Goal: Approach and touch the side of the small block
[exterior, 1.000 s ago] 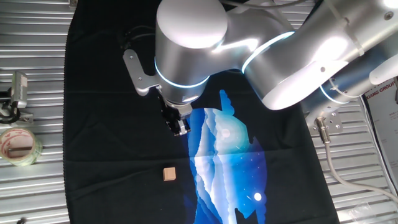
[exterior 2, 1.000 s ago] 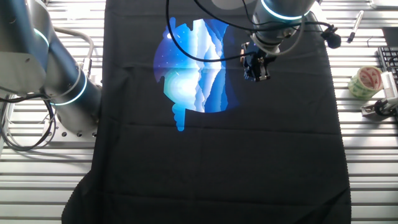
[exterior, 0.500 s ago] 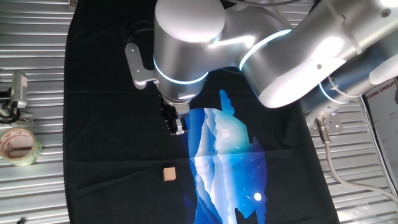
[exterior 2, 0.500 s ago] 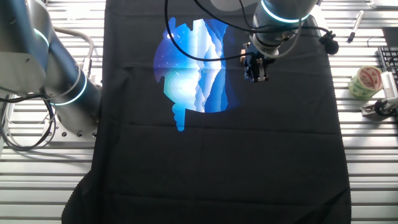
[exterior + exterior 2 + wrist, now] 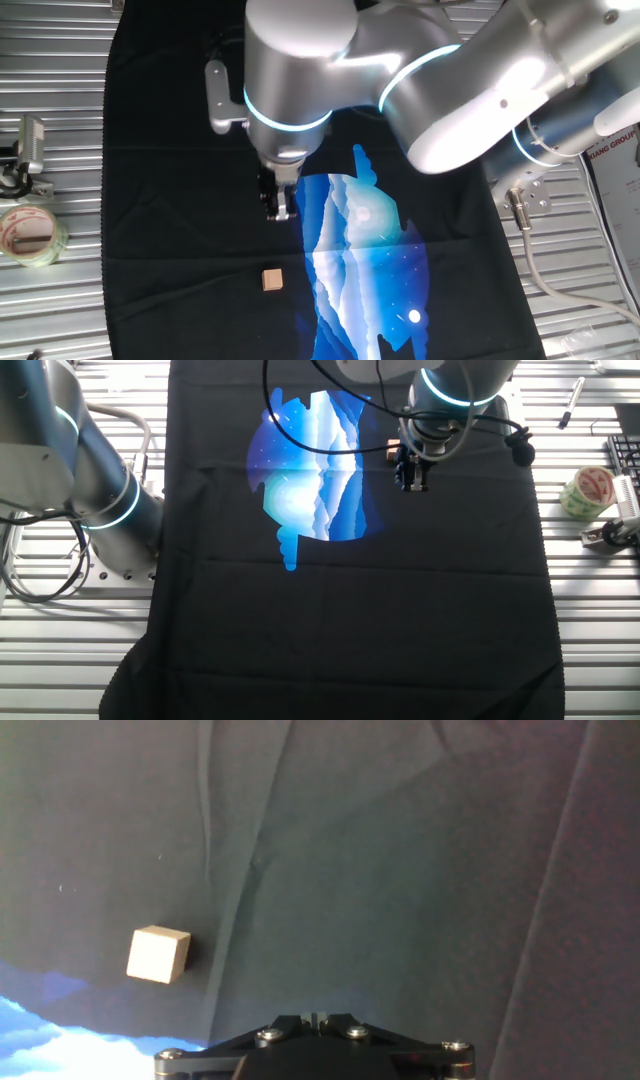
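The small block (image 5: 271,279) is a tiny tan cube lying on the black cloth (image 5: 170,230), just left of the blue picture. In the hand view it (image 5: 158,955) lies to the left of and ahead of the fingers. In the other fixed view it (image 5: 393,446) shows as a tan speck beside the wrist. My gripper (image 5: 281,212) hangs above the cloth, a short way behind the block and apart from it. It also shows in the other fixed view (image 5: 412,485). In the hand view the gripper (image 5: 313,1018) has its jaws pressed together, holding nothing.
A roll of clear tape (image 5: 30,235) and a metal clamp (image 5: 28,150) lie off the cloth on the slatted table; the tape also shows in the other fixed view (image 5: 588,492). The blue printed picture (image 5: 365,250) covers part of the cloth. The arm's base (image 5: 90,490) stands beside the cloth.
The gripper has shifted slightly left over the cloth and the wrist has rotated. The block has not moved.
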Motion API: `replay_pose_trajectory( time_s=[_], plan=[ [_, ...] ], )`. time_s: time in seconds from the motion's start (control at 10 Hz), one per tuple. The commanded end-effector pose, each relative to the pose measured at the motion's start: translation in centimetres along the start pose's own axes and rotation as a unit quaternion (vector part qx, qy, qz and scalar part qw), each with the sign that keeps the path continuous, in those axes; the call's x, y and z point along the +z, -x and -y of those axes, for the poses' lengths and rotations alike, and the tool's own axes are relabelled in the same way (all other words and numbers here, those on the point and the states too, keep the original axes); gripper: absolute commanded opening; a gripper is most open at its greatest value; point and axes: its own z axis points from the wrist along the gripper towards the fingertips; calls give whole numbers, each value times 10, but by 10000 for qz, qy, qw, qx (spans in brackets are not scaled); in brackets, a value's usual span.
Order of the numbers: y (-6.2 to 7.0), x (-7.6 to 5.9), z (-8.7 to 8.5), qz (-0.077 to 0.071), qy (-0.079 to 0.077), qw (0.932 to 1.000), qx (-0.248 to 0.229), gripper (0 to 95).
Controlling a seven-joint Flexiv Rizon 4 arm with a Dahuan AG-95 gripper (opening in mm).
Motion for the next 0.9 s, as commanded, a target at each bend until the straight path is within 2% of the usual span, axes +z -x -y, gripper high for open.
replay_pose_trajectory(
  time_s=[0.1,0.3,0.7,0.9],
  plan=[
    [1,4,-3,55,-13,10000,26,0],
    [0,10,-5,156,-11,9999,27,0],
    [-2,20,-8,214,-233,9995,9,0],
    [-1,23,-11,241,-262,9993,94,0]
  ],
)
